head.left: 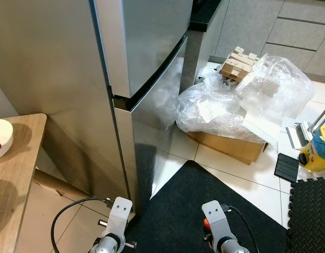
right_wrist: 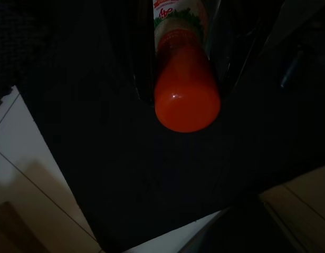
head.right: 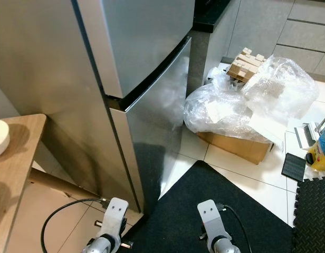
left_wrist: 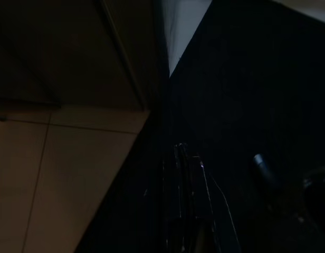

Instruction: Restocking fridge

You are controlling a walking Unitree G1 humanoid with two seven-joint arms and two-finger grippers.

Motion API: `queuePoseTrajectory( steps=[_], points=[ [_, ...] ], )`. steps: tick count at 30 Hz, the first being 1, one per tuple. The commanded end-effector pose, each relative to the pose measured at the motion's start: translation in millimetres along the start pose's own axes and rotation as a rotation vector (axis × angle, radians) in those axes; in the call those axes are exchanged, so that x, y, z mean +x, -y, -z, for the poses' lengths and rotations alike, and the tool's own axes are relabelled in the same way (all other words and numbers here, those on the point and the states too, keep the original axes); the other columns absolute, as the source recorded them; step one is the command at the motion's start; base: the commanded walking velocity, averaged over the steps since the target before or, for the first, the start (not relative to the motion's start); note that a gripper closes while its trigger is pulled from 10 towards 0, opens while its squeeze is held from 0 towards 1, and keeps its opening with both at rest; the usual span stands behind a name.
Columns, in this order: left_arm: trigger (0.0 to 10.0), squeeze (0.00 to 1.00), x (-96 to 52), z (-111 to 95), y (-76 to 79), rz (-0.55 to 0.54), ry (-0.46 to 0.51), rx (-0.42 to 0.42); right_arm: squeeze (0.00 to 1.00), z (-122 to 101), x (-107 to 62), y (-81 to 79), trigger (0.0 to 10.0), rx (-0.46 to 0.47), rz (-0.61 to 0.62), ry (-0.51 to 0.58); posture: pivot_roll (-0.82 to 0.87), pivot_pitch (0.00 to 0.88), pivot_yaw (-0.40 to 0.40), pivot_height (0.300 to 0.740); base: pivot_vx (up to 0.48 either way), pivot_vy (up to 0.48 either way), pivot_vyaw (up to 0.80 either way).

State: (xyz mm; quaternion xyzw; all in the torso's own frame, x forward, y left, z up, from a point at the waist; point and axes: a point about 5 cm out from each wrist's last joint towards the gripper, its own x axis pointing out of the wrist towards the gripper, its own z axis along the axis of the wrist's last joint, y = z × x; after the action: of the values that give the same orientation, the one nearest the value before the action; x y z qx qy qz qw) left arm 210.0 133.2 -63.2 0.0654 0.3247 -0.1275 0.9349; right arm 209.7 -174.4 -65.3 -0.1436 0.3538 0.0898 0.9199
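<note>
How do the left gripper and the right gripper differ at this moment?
The right gripper is shut on an orange bottle with a printed label, while the left gripper holds nothing and its fingers lie together. The right gripper hangs over the black mat; the left gripper hangs near the mat's edge, beside the tan floor. Both point down at the floor, before the closed fridge.

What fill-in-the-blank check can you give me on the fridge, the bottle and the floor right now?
1. Both doors of the tall stainless-steel fridge are ____.
2. The right end effector holds a bottle with an orange-red cap; the cap's colour is ____.
3. The robot stands on a ____ floor mat.

Missing words: closed; orange-red; black
</note>
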Motion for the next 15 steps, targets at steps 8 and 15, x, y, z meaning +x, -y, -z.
queuePoseTrajectory(
  steps=[8, 15],
  points=[
    [10.0, 0.00, -0.6, -8, -13.9, -0.114, 0.065, -0.027, 0.00, -7, 1.6, 9.7, 10.0, -0.050, -0.010, 0.026, -0.12, 0.045, -0.052, 0.740, 0.000, 0.000, 0.00],
    [10.0, 0.00, -4.4, -30, -47.7, -0.319, 0.197, -0.040, 0.00, -22, 5.9, 12.6, 10.0, -0.081, -0.023, 0.062, -0.12, 0.036, -0.071, 0.740, 0.000, 0.000, 0.00]
  ],
)
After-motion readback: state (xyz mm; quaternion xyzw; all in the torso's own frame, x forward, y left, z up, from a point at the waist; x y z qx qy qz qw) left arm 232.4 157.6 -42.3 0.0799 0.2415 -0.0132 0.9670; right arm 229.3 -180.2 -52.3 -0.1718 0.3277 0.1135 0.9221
